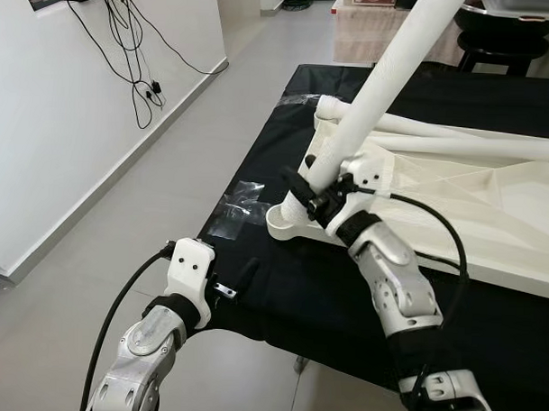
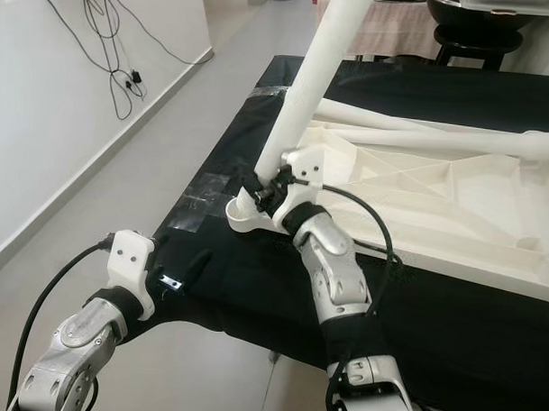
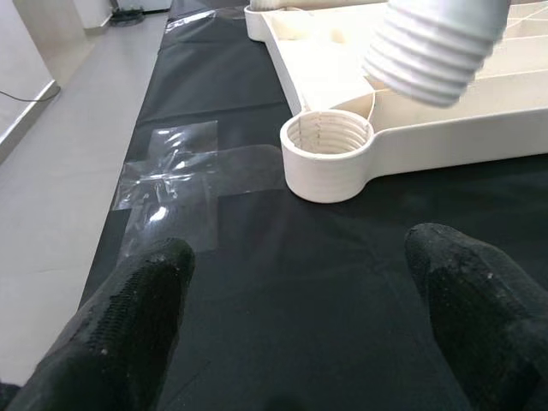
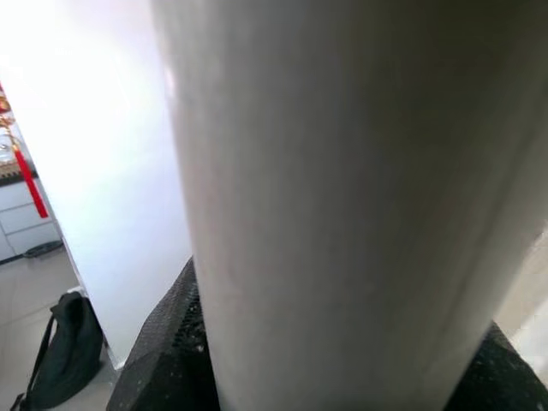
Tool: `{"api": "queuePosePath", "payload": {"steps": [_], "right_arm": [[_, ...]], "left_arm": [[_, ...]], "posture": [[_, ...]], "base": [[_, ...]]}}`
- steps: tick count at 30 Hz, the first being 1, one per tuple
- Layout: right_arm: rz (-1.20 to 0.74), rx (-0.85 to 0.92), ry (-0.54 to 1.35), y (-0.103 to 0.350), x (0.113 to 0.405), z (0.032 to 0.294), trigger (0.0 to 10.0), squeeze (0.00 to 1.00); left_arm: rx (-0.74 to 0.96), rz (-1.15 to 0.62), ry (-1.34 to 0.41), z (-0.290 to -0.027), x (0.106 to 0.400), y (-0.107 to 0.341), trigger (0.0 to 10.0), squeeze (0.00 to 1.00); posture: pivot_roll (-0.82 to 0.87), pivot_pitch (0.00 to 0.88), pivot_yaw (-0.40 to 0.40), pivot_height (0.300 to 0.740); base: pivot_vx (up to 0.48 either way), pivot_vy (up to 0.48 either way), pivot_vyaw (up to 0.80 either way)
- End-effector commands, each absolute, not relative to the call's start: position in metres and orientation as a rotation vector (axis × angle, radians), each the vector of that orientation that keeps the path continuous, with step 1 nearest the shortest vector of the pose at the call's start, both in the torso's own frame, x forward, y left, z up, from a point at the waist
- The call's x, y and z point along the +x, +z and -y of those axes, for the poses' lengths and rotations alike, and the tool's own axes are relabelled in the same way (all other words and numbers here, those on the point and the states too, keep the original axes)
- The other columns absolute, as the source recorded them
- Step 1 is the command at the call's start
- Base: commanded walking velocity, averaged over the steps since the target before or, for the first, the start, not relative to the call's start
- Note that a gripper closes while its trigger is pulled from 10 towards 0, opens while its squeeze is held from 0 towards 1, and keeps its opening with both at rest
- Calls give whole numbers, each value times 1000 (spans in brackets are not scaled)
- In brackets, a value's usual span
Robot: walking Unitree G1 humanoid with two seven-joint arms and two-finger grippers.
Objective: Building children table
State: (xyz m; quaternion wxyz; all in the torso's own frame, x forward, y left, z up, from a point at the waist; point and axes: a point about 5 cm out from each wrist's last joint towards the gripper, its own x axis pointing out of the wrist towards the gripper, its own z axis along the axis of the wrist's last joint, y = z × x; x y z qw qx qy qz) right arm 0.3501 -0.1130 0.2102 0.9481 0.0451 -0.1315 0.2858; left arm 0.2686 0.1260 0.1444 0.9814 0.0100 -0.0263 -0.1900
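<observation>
Left eye view: right gripper [image 1: 313, 191] clamped on white table leg [image 1: 387, 79], tilted, its lower end just above corner socket [image 1: 283, 219] of upturned tabletop [image 1: 490, 231] on black cloth [image 1: 290, 287]. Left wrist view: left gripper [image 3: 300, 308] spread wide, empty, facing the socket. Right wrist view: leg between black fingers [image 4: 163, 360].
</observation>
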Motion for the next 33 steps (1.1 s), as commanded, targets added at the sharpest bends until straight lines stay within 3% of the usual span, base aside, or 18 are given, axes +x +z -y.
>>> {"api": "queuePosePath", "payload": {"steps": [1,15,27,33], "right_arm": [[291,97,569,212,348,114,10000,0],[280,95,697,205,339,106,10000,0],[226,3,1071,199,311,103,10000,0],[205,-37,1136,197,310,99,10000,0]], "left_arm": [[13,42,-388,-128,266,144,10000,0],[22,44,-423,-127,268,144,10000,0],[9,25,-468,-125,257,143,10000,0],[36,-33,-489,-127,242,135,10000,0]], "posture": [[-14,153,56,740],[-15,142,61,740],[-13,149,60,740],[-2,150,57,740]], "base": [[277,0,800],[305,0,0],[0,0,0],[0,480,0]]}}
